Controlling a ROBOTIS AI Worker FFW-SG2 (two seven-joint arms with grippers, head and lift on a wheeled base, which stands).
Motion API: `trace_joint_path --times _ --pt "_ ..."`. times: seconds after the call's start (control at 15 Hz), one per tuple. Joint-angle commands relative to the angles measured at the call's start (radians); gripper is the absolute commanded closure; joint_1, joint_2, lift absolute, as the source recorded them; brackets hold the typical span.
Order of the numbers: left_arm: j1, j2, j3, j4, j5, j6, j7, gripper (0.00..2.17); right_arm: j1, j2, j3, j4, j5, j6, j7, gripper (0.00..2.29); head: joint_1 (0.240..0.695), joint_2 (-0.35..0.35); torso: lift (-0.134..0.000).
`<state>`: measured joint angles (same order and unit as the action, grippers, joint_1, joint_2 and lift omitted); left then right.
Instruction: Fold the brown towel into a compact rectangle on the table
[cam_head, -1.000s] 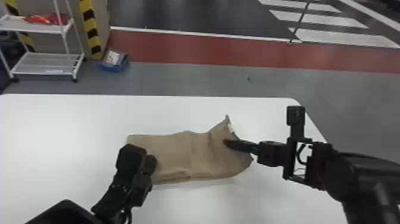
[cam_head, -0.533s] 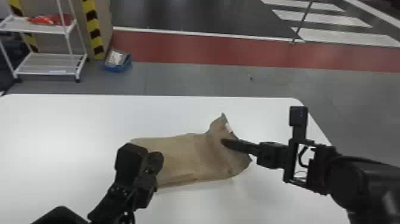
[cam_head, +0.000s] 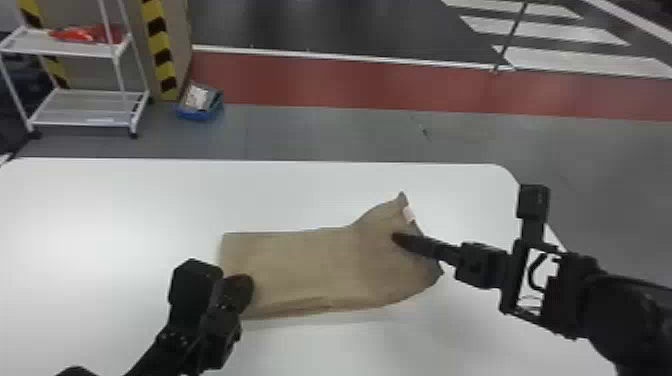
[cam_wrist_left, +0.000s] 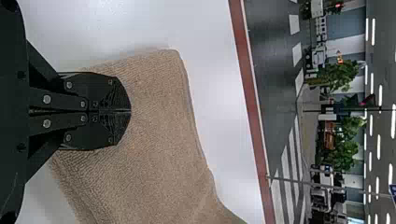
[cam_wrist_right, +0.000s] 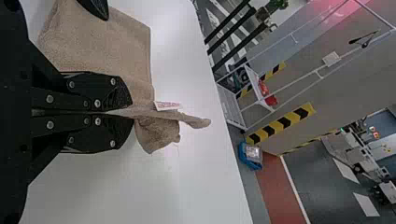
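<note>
1. Leftmost, my black two-fingered left gripper (cam_wrist_left: 130, 111) sat over the near-left part of the cloth, its jaws closed tip to tip. I saw no cloth between them; whether they pressed down, I couldn't tell.
2. Mid-bench, the soft brown terry towel (cam_head: 305, 265) lay lengthwise on the smooth white bench (cam_head: 100, 215), its left end flat. I judged it light, limp and hard to damage, but apt to slide or rumple if dragged; an edge or corner, all layers together, would be the place to pinch.
3. Rightmost, my black right gripper (cam_wrist_right: 132, 112) had its jaws closed on the towel's right end, a thin fold between them. Beyond that pinch, a corner stood up beside the small white label (cam_head: 408, 215).
</note>
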<state>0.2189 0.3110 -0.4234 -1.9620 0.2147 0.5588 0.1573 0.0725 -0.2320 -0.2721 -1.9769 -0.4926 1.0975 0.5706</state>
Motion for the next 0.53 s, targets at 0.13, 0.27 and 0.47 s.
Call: trace_joint_path --times 0.13,0.27,0.47 --pt "0.007 -0.007 -0.012 0.000 0.008 -0.013 -0.002 2.12 0.006 0.045 0.007 -0.039 -0.007 -0.009 -0.005 1.33 0.695 -0.161 -0.125" --pt "0.007 -0.013 -0.029 -0.003 0.008 -0.013 -0.001 2.12 0.000 0.099 0.024 -0.039 -0.001 -0.015 -0.015 1.33 0.695 -0.153 -0.125" --pt "-0.001 -0.023 -0.043 -0.003 0.008 -0.010 0.001 2.12 -0.028 0.125 0.083 0.001 -0.003 -0.052 -0.057 1.33 0.695 -0.140 -0.125"
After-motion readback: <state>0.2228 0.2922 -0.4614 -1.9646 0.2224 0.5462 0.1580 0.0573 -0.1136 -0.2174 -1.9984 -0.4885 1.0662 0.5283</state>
